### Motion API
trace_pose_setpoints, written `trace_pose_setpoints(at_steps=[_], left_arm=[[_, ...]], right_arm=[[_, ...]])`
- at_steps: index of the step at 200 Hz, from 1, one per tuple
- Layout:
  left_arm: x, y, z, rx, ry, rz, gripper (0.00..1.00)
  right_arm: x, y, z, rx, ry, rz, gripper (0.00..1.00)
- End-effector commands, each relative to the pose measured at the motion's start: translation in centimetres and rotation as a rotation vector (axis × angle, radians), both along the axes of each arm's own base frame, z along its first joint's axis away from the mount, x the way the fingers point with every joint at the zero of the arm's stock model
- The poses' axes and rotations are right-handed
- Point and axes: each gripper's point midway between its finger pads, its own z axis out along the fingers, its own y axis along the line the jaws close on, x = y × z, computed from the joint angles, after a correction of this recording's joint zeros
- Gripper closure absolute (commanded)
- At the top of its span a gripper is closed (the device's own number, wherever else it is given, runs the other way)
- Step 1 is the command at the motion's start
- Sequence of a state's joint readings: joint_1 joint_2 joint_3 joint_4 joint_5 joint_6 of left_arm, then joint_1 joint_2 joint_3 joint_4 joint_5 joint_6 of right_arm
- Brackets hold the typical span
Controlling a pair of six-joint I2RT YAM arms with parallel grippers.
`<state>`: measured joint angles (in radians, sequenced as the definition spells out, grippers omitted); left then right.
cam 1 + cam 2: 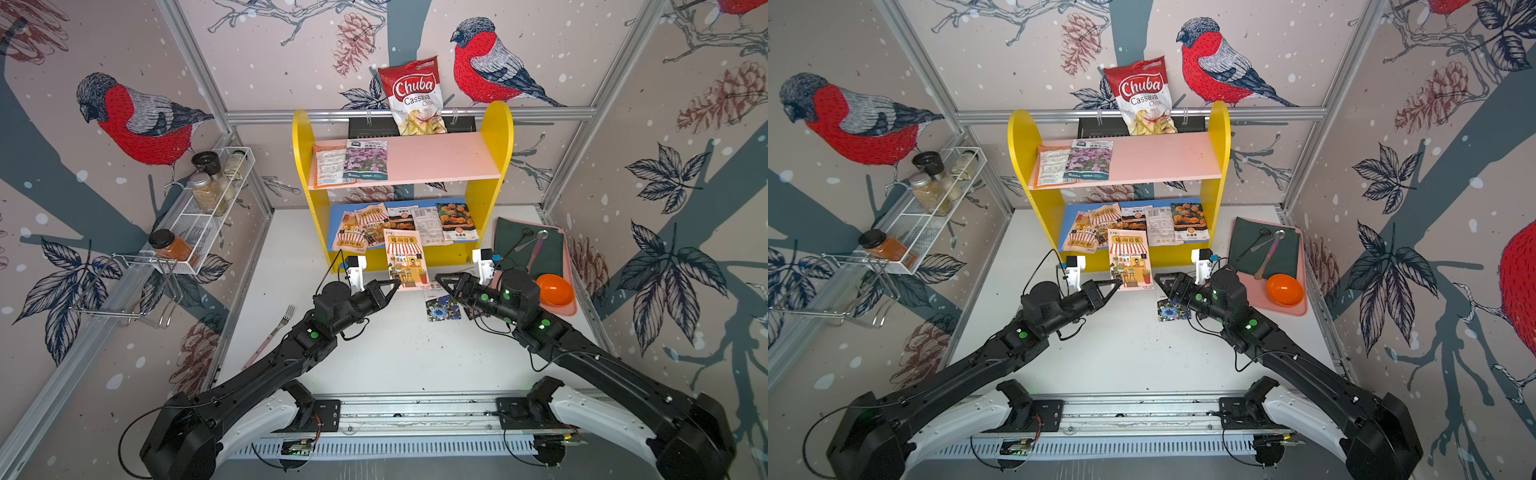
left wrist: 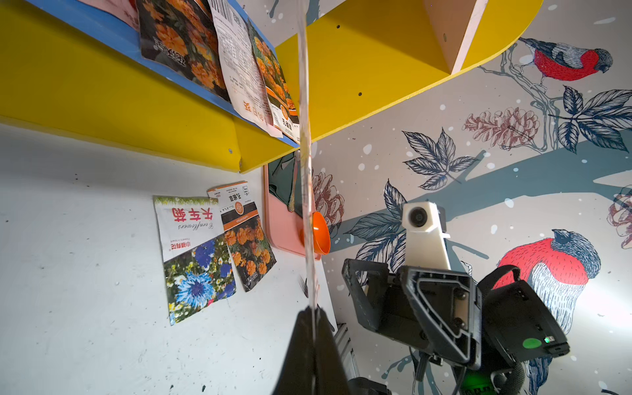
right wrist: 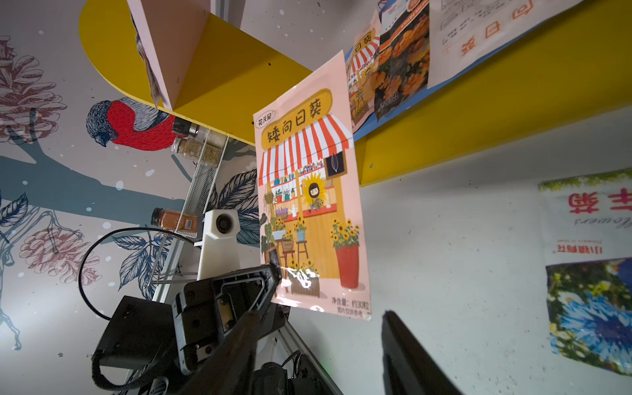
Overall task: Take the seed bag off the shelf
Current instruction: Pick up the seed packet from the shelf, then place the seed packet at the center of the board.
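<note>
Left arm is reaching forward, left gripper (image 1: 397,283) pinching the seed bag (image 1: 405,257) by its lower corner, upright before the shelf (image 1: 496,137). Right gripper (image 1: 441,280) is hovering beside, jaws apart, empty. Left wrist view is showing the bag edge-on only.

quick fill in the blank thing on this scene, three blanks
The left gripper is shut on the sunflower seed bag; the right gripper is ___.
The orange bowl sits on the ___ tray.
On the shelf, the pink upper board holds ___ seed bags.
Missing: open, pink, two.
</note>
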<state>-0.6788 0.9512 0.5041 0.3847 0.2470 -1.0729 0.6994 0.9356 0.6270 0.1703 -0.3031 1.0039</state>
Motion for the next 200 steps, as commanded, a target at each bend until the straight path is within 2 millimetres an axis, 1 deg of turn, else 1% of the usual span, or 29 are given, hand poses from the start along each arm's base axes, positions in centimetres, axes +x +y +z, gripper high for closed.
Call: trace_pose_setpoints(at_steps=[1,15,19,64,101,128,148,170,200], left_arm=[[-0.1,0.0,1.1,-0.044,-0.046,-0.004,1.0],[-0.2,0.0,0.7,-0.05,-0.043,-0.009,1.0],[-0.3,0.0,0.6,-0.056,-0.039,-0.011,1.0],[-0.8,-0.3,-0.9,-0.108,-0.011,-0.037,1.0],[-1.2,-0.2,-3.0,-0.114,0.039,-0.045,1.0],[-1.5,0.2,-5.1,-0.113,0.082,-0.034,1.0],[-1.7,0.4,-6.5,-0.105,0.104,-0.025,1.0],[-2.0,0.4,-7.8,-0.109,0.116,-0.036,1.0],[-2.4,0.0,-8.9,-0.123,0.128,-0.065,1.0]], right_arm=[[0.1,-0.3,0.8,-0.062,-0.05,0.003,0.19],[-0.1,-0.3,1.3,-0.117,-0.073,0.025,0.02],[-0.1,-0.3,1.4,-0.135,-0.079,0.034,0.0],[-0.8,-1.1,2.3,-0.328,-0.141,0.091,0.0],[-1.5,-2.3,3.3,-0.443,-0.182,0.122,0.0],[-1.8,-2.9,4.1,-0.484,-0.205,0.126,0.0],[-2.2,-3.0,4.5,-0.501,-0.224,0.147,0.0],[-2.6,-3.0,4.5,-0.527,-0.243,0.173,0.0],[-2.9,-3.1,4.0,-0.564,-0.24,0.192,0.0]])
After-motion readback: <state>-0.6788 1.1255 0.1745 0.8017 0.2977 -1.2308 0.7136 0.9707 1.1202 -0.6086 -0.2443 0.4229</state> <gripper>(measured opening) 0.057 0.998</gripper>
